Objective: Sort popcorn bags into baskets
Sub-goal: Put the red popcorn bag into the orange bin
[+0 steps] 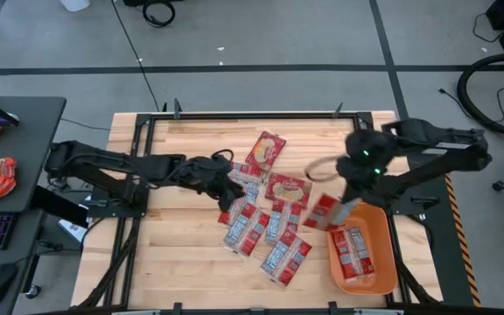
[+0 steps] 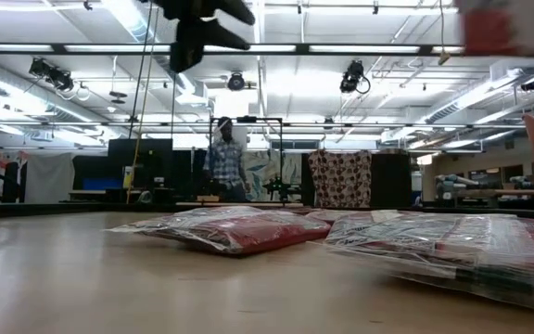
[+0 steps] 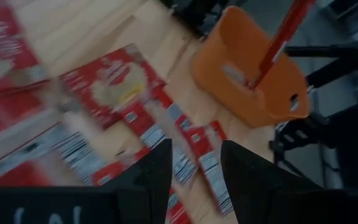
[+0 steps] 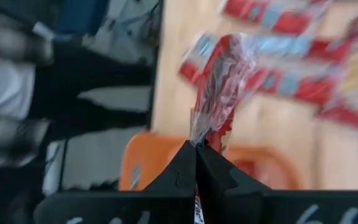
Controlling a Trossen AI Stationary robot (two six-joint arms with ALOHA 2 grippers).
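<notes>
While the right gripper (image 4: 195, 149) pinches 1 popcorn bag (image 4: 219, 81) by the edge of its clear crinkled wrapper, fingers pressed tight together on the film, the packet dangles edge-on above the orange basket (image 1: 383, 229), seemingly so it can fall flat inside. At least 1 packet (image 1: 351, 251) already lies in that low-walled, round-cornered plastic tub. Near the table's middle, the left gripper (image 3: 194, 171) hovers with its fingers apart and empty over the remaining packets (image 1: 261, 229), probably lining up the next pick. These are flat red rectangles with pale label panels, glossy and overlapping on the wooden table (image 1: 173, 254); 2 larger ones (image 1: 266, 152) picture yellow popcorn.
</notes>
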